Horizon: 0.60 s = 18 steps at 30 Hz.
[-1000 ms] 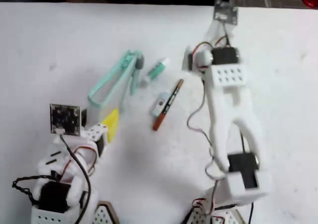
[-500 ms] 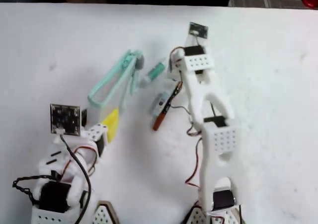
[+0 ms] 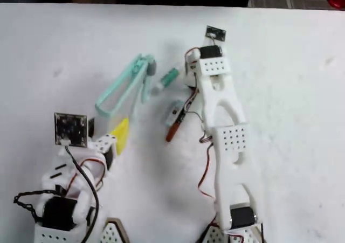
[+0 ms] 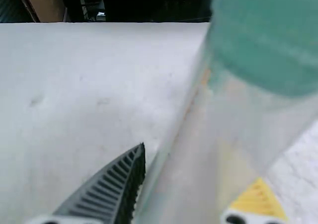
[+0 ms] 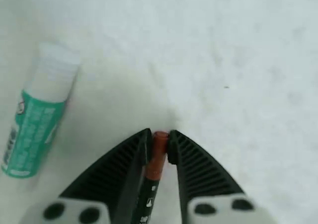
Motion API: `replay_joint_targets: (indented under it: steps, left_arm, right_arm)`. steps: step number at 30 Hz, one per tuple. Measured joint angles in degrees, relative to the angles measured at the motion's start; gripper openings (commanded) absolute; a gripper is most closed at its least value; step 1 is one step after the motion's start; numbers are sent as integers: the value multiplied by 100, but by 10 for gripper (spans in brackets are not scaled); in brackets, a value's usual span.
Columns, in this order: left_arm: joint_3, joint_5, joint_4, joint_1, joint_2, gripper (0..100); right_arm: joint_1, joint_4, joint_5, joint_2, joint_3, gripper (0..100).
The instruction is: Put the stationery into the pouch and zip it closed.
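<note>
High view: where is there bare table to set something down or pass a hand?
The table is bare on the outer side of the right arm, and also left of the pouch toward the far edge. It is crowded between the pouch and the right gripper, where the glue stick, small white block and pen cluster.

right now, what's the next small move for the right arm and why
Probably raise the pen slightly off the table. The right end effector is shut on its orange end, and the pen looks flat on the surface. The pouch sits across in the left end effector, so the pen needs clearance first.
</note>
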Motion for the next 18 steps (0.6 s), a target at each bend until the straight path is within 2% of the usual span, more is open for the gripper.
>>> replay_joint_targets:
  steps: [11, 18]
  left_arm:
    - [0, 0, 0, 0, 0, 241]
    - [0, 0, 0, 0, 0, 241]
  right_arm:
    - [-53, 818, 0, 343, -1108, 16]
    - [-35, 879, 185, 70, -1538, 16]
